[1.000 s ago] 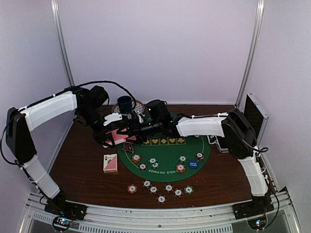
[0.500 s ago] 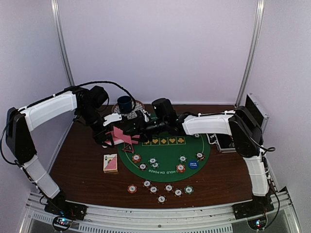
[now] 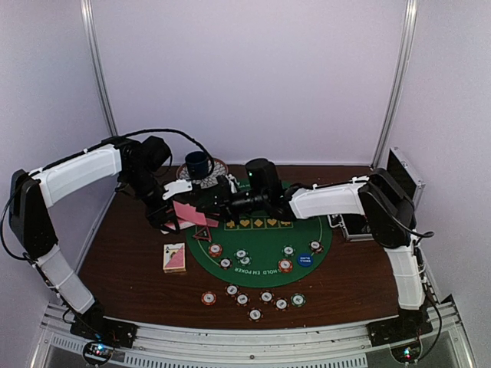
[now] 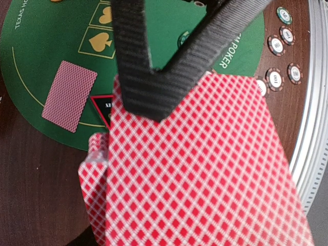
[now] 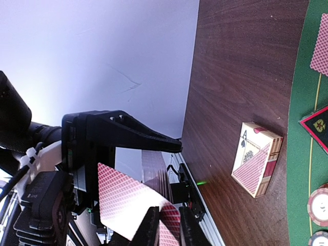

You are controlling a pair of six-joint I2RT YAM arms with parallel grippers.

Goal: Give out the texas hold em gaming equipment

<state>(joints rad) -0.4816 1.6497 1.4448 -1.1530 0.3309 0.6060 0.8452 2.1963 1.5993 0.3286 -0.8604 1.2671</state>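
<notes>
My left gripper (image 3: pixel 170 216) is shut on a deck of pink-backed playing cards (image 5: pixel 156 174) held above the table's left side. Its own fingers are hidden behind the cards in the left wrist view. The top card (image 4: pixel 205 174) sticks out of the deck, and my right gripper (image 5: pixel 169 218) is closing on its edge. In the top view the right gripper (image 3: pixel 205 203) meets the deck over the rim of the green mat (image 3: pixel 261 239). One card (image 4: pixel 69 96) lies face down on the mat beside the red-edged triangle marker (image 3: pixel 202 234). Striped chips (image 3: pixel 215 249) and a blue disc (image 3: pixel 304 259) lie on the mat.
A card box (image 3: pixel 175 257) lies on the wood left of the mat. A row of chips (image 3: pixel 255 299) sits near the front edge. The blue cup (image 3: pixel 197 162) stands at the back, and the black case (image 3: pixel 403 184) stands at the right.
The right gripper's jaws are closing onto the top card of the deck, and its wrist has shifted slightly right. The left arm has held still with the deck.
</notes>
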